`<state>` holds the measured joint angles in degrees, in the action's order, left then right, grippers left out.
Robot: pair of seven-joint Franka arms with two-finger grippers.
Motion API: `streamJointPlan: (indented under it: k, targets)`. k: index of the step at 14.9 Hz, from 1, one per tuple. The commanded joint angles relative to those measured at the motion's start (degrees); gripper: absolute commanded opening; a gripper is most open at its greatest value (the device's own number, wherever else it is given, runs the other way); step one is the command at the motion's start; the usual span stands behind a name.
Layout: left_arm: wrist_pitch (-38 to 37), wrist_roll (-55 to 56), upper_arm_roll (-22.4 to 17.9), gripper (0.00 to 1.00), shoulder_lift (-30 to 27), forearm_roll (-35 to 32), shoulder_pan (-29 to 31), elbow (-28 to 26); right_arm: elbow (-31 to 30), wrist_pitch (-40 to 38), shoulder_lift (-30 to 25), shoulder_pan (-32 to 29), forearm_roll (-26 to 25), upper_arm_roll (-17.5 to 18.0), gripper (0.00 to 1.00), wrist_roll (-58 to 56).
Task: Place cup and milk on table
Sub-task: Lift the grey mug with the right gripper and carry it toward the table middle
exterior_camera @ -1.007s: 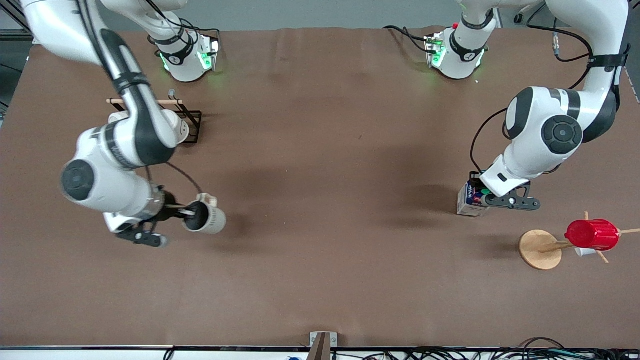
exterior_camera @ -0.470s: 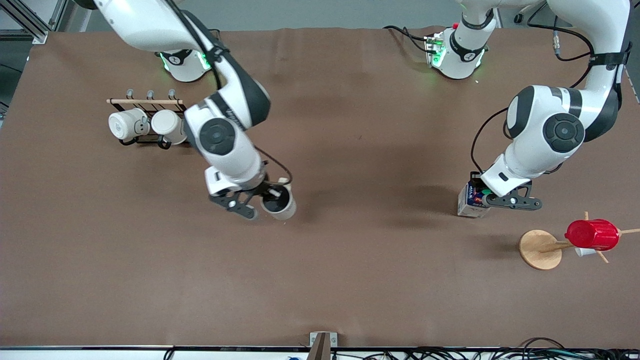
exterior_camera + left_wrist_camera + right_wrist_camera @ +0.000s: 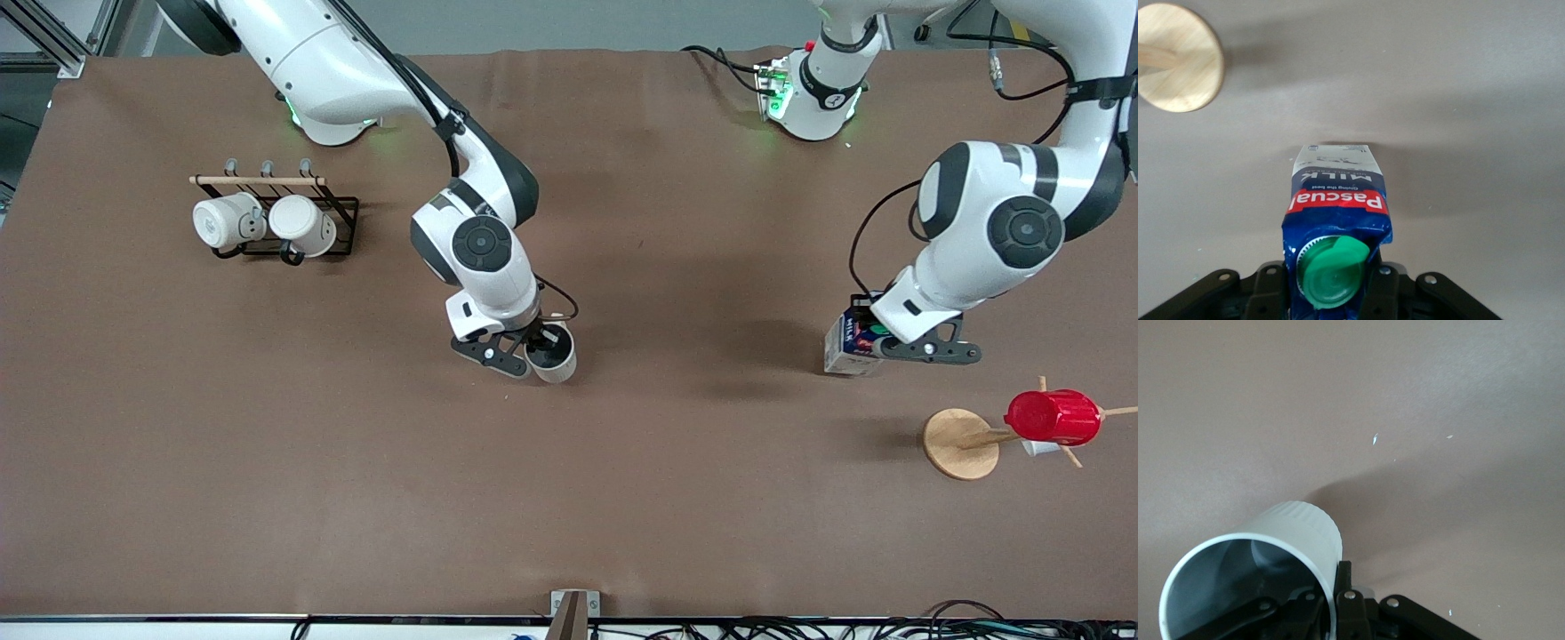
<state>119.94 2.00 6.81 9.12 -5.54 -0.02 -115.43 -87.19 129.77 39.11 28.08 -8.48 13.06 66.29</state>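
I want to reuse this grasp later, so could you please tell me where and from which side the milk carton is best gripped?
Grip the milk across two opposite flat walls just under its gable, coming from above, as the left gripper does now. The carton stands upright, its walls are flat and parallel, and its green cap and sloped top offer no flat faces. I would avoid squeezing hard, since the top already looks creased.

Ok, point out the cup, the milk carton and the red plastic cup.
cup [image 3: 556,363], front view, on its outer wall below the rim.
milk carton [image 3: 1338,201], left wrist view, on the red label band.
red plastic cup [image 3: 1053,418], front view, on its ribbed side.
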Motion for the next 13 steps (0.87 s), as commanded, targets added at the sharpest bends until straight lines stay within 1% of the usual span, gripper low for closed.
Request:
streamJointPlan:
  k: [1,3,4,6,9,10,11,13]
  targets:
    - [-1.2,-0.95,0.22,0.37,-1.56,-1.05,0.63,-0.06,1.32,-0.57,1.31,1.27,-3.2,0.74,0.03,1.21]
    - [-1.29,-0.86,0.22,0.37,-1.56,-1.05,0.63,0.65,1.32,-0.39,1.93,1.54,-3.47,2.14,0.05,1.12]
    - [-1.37,-0.95,0.13,0.37,-1.56,-1.05,0.63,0.65,1.32,-0.3,2.11,1.63,-3.82,2.32,0.07,1.04]
    - [-1.37,-0.77,0.13,0.37,-1.47,-1.05,0.63,0.91,1.23,-0.3,2.37,1.72,-5.05,2.41,0.08,1.03]
    - [-1.37,-0.33,0.22,0.37,-1.21,-0.88,0.37,1.44,1.23,-0.21,3.51,1.89,-6.72,2.85,0.18,1.12]
    - [-1.37,-0.07,0.22,0.37,-1.21,-0.87,0.2,1.44,1.15,-0.3,3.6,1.8,-6.72,3.03,0.27,1.04]
    - [-1.37,0.02,0.22,0.37,-1.21,-0.79,0.19,1.44,1.23,-0.39,3.51,1.8,-6.72,3.03,0.47,0.95]
    - [-1.37,0.11,0.22,0.37,-1.04,-0.44,0.19,1.44,1.32,-0.48,2.99,1.72,-6.64,3.12,1.0,1.21]
